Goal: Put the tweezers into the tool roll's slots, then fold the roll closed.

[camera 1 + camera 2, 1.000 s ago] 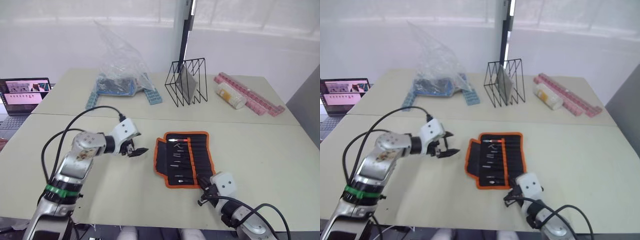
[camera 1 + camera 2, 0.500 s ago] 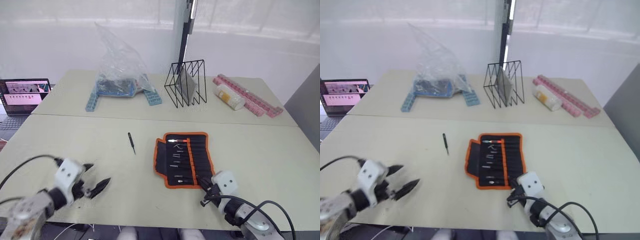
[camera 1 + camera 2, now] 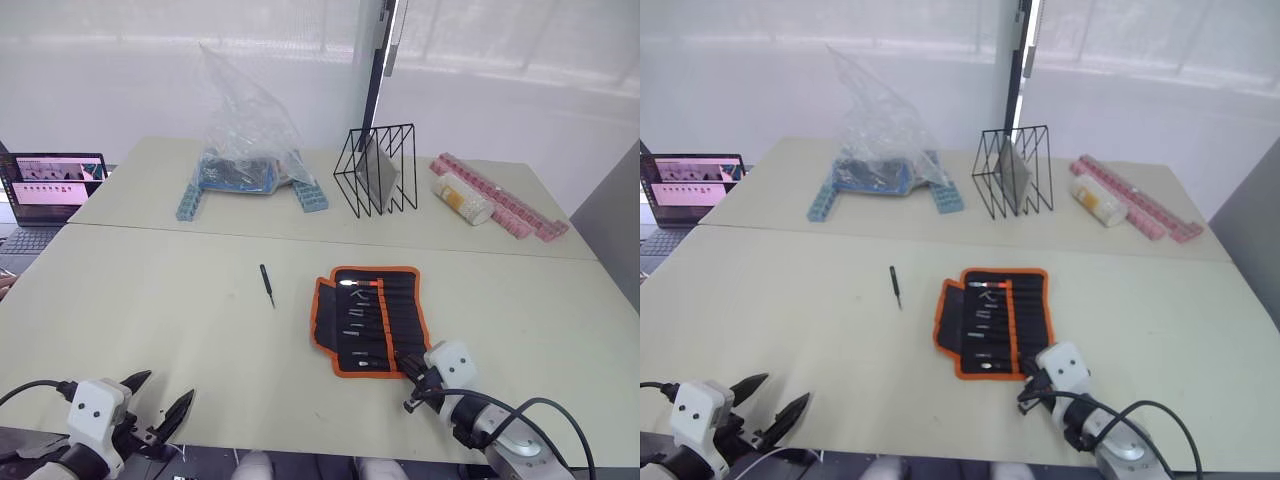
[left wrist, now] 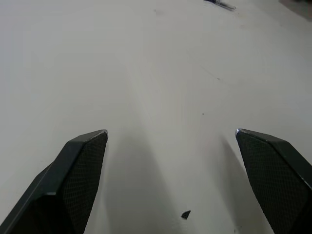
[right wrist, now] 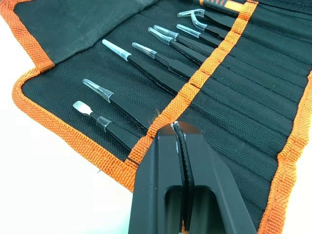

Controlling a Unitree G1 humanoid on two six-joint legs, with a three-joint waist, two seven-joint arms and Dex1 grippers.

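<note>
Spread wide, our left gripper [image 3: 158, 402] hangs at the table's [image 3: 150, 300] near edge at about 7 o'clock, its two black fingers [image 4: 80, 165] apart over bare tabletop with nothing between them. At 10 o'clock a laptop [image 3: 55, 180] sits off the table's left side. One loose pair of tweezers [image 3: 267, 285] lies alone on the table just left of centre, well apart from our left gripper and near the tool roll [image 3: 370, 320] to its right. At 11 o'clock we see a clear plastic bag [image 3: 240, 120] over blue blocks, and near 12 o'clock a black wire rack [image 3: 378, 168]. The roll lies open and flat, orange-edged, with several tweezers tucked in its slots [image 5: 229, 92], tips capped in clear sleeves. Our right gripper [image 5: 175, 127] sits at 5 o'clock with jaws pressed together, holding nothing, its tip at the orange strip across the roll's near part. At 2 o'clock lie pink strips [image 3: 500, 195].
</note>
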